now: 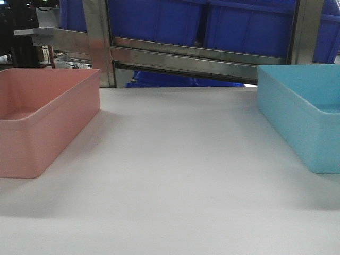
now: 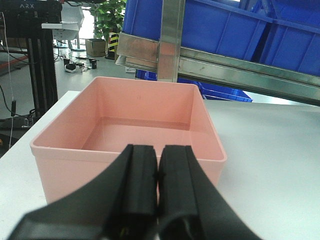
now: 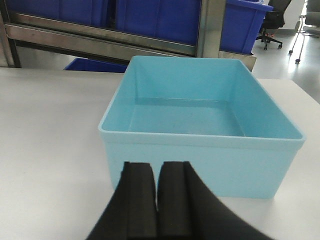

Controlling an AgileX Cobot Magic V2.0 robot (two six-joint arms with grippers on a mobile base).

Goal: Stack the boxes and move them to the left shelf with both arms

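Where the front view looks across the white tabletop (image 1: 180, 175), the pink box (image 1: 42, 117) stands upright at its left edge and the turquoise box (image 1: 303, 111) upright at its right edge, well apart, with bare tabletop between them. Beyond the far edge runs the flat steel front bar of the shelf (image 1: 186, 61), with dark blue crates (image 1: 159, 18) on the level above it. Neither arm appears in this view.

Left wrist view: the left gripper (image 2: 159, 150) points at the near wall of the pink box, its two black fingers (image 2: 137, 180) pressed together along their length. The tips do not touch the wall. The box is open-topped, and it sits close to the tabletop's left edge, with the steel shelf post and bar rising behind its far wall.

Right wrist view: the right gripper (image 3: 157, 167) likewise faces the near wall of the turquoise box, fingers closed against each other; they do not touch the wall. The box lies near the far right corner of the tabletop, just before the shelf bar. An office chair (image 3: 272, 20) stands on the floor beyond.
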